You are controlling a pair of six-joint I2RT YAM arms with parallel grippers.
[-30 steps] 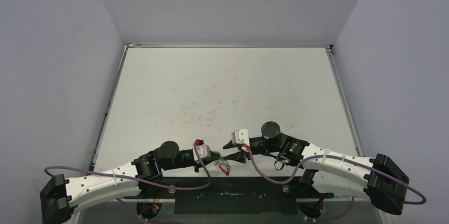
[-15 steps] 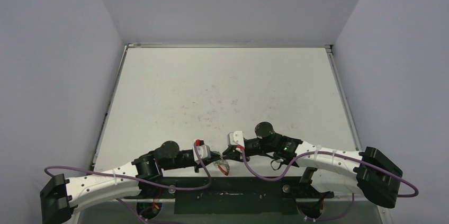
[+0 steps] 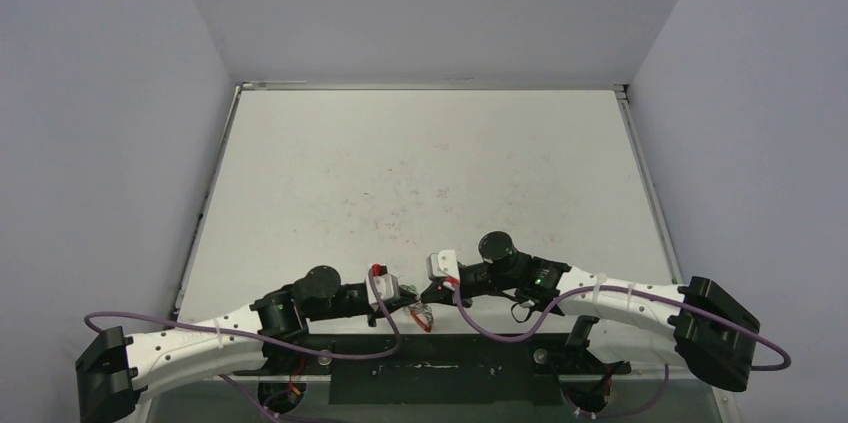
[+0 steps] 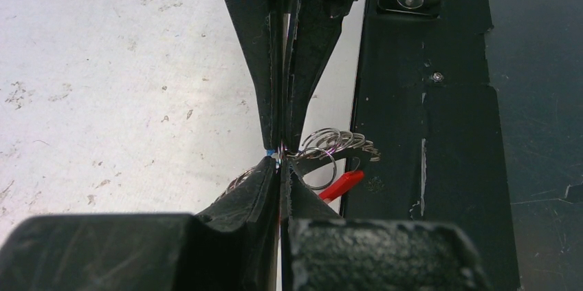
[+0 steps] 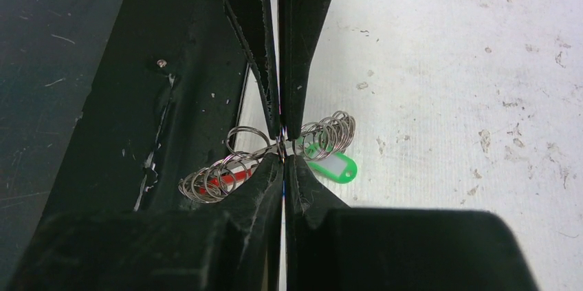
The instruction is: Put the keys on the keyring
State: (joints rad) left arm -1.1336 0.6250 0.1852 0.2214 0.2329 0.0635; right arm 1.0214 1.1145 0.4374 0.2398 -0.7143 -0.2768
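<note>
My two grippers meet tip to tip at the table's near edge. My left gripper (image 3: 410, 302) (image 4: 280, 164) is shut on the wire of the keyring (image 4: 338, 143), a silvery coil with a red key tag. My right gripper (image 3: 429, 297) (image 5: 283, 156) is shut on something thin with a sliver of blue, the blue key (image 4: 270, 151), pressed against the coil. In the right wrist view the keyring (image 5: 331, 133) spreads to both sides of the jaws. The green key (image 5: 331, 166) lies just under the coil; I cannot tell whether it is threaded on.
The black base plate (image 3: 430, 365) (image 4: 426, 133) (image 5: 172, 64) runs along the near edge right beside the grippers. The white scuffed table (image 3: 420, 173) stretches away to grey walls at the back and sides. Purple cables (image 3: 480, 328) loop off both arms.
My right arm has shifted a little, closing its gripper right by the left gripper and the keyring. The left arm has stayed almost still.
</note>
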